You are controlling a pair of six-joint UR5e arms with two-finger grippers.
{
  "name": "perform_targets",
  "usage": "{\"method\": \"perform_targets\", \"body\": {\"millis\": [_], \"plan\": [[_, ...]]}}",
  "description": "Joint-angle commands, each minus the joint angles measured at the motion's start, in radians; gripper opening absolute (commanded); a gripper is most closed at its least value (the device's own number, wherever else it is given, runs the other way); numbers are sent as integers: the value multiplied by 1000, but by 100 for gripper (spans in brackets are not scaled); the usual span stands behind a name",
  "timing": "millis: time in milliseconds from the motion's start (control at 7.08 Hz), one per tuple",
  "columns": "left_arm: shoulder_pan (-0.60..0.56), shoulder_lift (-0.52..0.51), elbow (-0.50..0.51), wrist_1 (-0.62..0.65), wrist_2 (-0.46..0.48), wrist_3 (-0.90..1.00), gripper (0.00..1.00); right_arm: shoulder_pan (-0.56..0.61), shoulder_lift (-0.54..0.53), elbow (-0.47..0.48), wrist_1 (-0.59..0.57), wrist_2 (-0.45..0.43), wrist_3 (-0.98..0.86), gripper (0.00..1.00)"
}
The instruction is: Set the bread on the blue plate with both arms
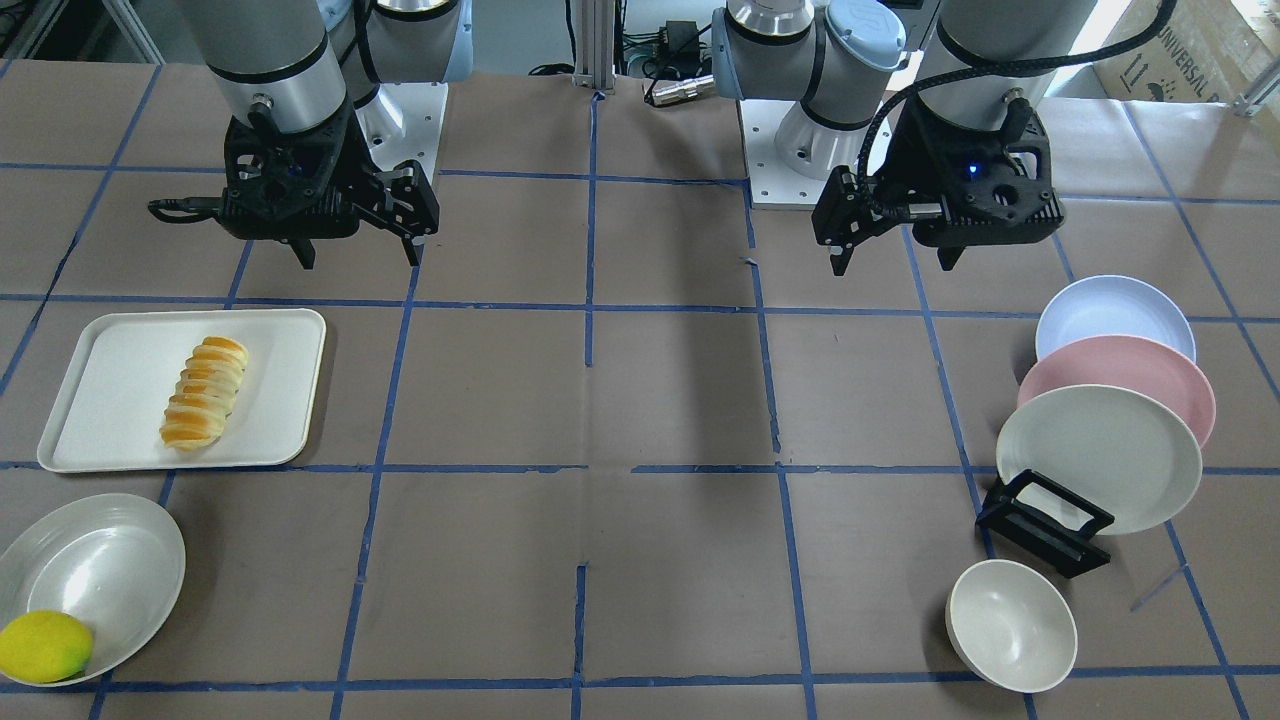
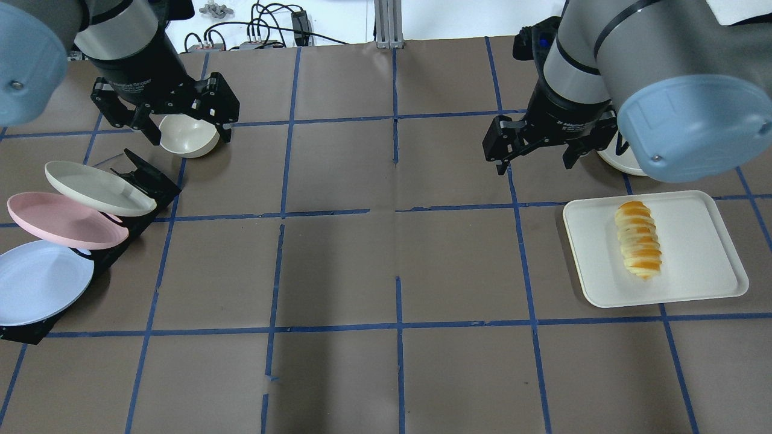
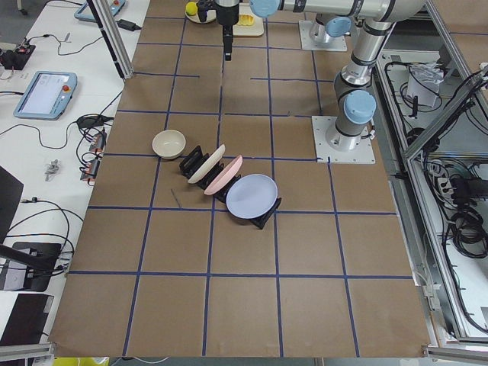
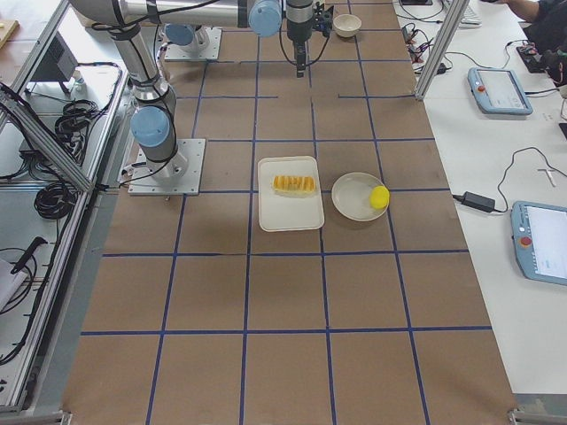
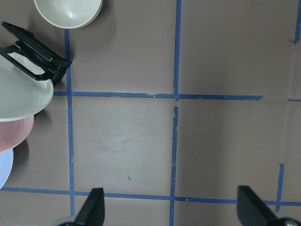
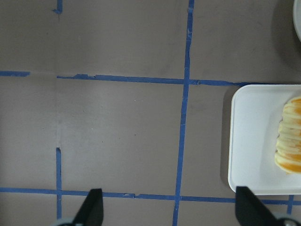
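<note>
The bread [image 1: 204,392], a ridged pale yellow loaf with orange stripes, lies on a white tray [image 1: 110,380]. It also shows in the overhead view [image 2: 638,248] and at the right edge of the right wrist view [image 6: 290,141]. The blue plate [image 1: 1110,315] leans in a black rack [image 1: 1045,525] behind a pink plate [image 1: 1130,375] and a cream plate [image 1: 1100,455]; it is the nearest plate in the overhead view [image 2: 39,280]. My right gripper [image 1: 358,258] hangs open and empty, above the table beside the tray. My left gripper [image 1: 893,265] hangs open and empty near the rack.
A cream bowl [image 1: 1010,625] stands past the rack on the operators' side. A shallow white dish [image 1: 100,570] holding a yellow lemon [image 1: 45,645] sits beyond the tray. Brown paper with blue tape lines covers the table between the tray and the rack.
</note>
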Motion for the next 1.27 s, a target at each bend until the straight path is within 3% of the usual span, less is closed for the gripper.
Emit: {"method": "perform_targets", "body": {"millis": [0, 848, 1130], "plan": [[0, 4, -2, -3, 0, 0, 100, -4, -5, -7, 0, -10, 3, 100], [40, 49, 8, -74, 0, -14, 100, -7, 2, 2, -19, -1, -20, 100], [208, 107, -25, -162, 2, -2, 100, -127, -3, 9, -57, -17, -304, 99]]}}
